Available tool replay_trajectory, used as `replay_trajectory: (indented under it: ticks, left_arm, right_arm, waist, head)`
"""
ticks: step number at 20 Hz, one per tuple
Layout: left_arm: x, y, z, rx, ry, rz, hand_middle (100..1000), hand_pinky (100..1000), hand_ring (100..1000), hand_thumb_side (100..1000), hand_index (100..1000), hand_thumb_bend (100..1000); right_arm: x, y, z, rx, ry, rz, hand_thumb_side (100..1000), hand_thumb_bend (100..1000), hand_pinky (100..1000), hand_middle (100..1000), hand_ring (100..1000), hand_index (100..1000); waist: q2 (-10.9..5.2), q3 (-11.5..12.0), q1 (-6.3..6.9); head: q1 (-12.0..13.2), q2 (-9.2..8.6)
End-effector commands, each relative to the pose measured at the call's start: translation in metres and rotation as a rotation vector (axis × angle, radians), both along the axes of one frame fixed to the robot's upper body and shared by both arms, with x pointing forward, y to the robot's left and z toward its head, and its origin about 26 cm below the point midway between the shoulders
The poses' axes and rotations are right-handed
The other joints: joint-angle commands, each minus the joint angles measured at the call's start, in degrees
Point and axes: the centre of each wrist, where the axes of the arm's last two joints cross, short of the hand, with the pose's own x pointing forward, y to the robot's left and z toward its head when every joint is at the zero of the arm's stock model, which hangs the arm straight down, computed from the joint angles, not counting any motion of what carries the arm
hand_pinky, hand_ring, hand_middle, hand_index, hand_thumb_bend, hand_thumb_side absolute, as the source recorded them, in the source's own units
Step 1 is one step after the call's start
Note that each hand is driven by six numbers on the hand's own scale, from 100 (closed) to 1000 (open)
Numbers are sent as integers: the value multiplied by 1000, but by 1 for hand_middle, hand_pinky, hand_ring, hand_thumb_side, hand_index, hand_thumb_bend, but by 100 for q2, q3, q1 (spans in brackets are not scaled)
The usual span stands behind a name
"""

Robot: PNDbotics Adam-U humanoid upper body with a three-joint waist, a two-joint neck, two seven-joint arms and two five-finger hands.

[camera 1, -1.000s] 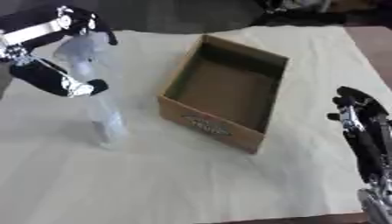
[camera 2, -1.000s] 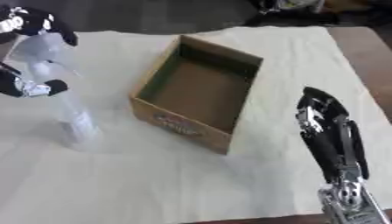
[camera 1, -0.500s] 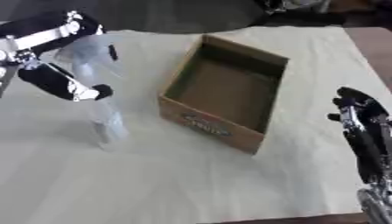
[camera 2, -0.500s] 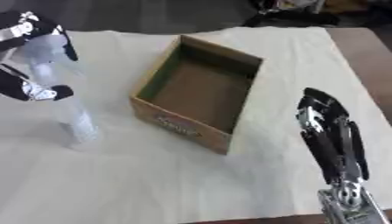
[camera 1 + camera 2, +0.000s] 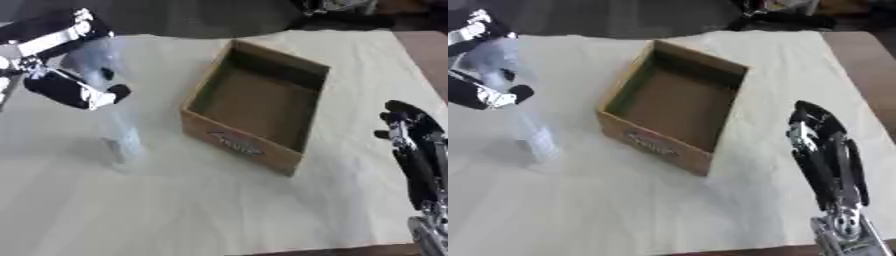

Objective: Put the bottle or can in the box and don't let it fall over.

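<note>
I look down from the head through two eyes set side by side, both facing forward over the cloth-covered surface at close range. Both share the box; the right eye sits slightly further right.

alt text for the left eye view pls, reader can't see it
The robot's left hand grips a clear plastic bottle upright on a pale cloth, left of an open, empty cardboard box. The right hand rests open at the lower right, fingers up.
</note>
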Motion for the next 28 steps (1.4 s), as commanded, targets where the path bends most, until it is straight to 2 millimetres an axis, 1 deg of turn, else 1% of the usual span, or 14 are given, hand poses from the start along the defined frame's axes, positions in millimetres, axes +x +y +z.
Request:
replay_trajectory:
  ticks: [1, 2, 3, 5, 8, 11, 13, 17, 20, 24, 28]
  left_arm:
    - [-2, 0, 11, -12, -45, 5, 187, 135, 100, 100, 239, 365]
    - [-2, 0, 11, -12, -47, 4, 182, 133, 100, 100, 234, 367]
    - [-2, -1, 10, -9, -47, 1, 141, 127, 100, 100, 194, 384]
    - [-2, -2, 10, 0, -49, -7, 102, 130, 100, 100, 166, 406]
    - [-3, -3, 11, 8, -65, -21, 100, 142, 100, 100, 134, 465]
    - [-5, -4, 14, 23, -97, -35, 100, 164, 100, 100, 136, 512]
    - [-7, -3, 16, 22, -121, -33, 100, 168, 100, 100, 136, 527]
    - [-12, -4, 24, -22, -166, -20, 100, 161, 100, 100, 136, 525]
    - [-18, -5, 36, -73, -207, -16, 100, 149, 100, 100, 136, 534]
    - [-24, -6, 49, -140, -236, -14, 100, 139, 100, 100, 136, 519]
    - [-26, -15, 61, -190, -245, -31, 100, 135, 100, 100, 136, 508]
  right_arm:
    - [0, 0, 6, -7, -14, 2, 621, 100, 688, 786, 821, 788]
    - [0, 0, 6, -6, -14, 2, 621, 100, 688, 786, 821, 788]
    - [0, 0, 6, -6, -14, 2, 622, 100, 688, 786, 821, 788]
    - [0, 0, 6, -5, -15, 1, 622, 100, 688, 785, 821, 788]
    - [0, 0, 5, -4, -16, 1, 622, 100, 688, 785, 821, 788]
    - [0, 0, 5, -2, -14, 0, 622, 100, 688, 784, 819, 787]
    - [0, 0, 5, 0, -13, -1, 622, 100, 687, 784, 819, 787]
    - [0, 0, 5, 4, -15, -4, 623, 100, 687, 784, 819, 787]
    - [0, -1, 5, 5, -18, -5, 622, 100, 687, 784, 819, 787]
    - [0, -1, 6, 2, -23, -2, 620, 100, 688, 784, 819, 788]
    - [1, -1, 7, -1, -24, 7, 618, 100, 688, 784, 819, 787]
  waist:
    - [-64, -3, 1]
    - [-64, -3, 1]
    - [-64, -5, 2]
    - [-63, -8, 1]
    - [-59, -9, -2]
    - [-55, -9, -4]
    - [-54, -9, -6]
    - [-59, -9, -6]
    - [-65, -18, -6]
    - [-70, -31, -4]
    - [-84, -56, -1]
  head:
    - [18, -43]
    - [20, -43]
    - [20, -43]
    - [16, -40]
    - [17, -37]
    - [17, -33]
    - [17, -30]
    - [17, -18]
    - [15, -7]
    - [12, -9]
    - [26, -2]
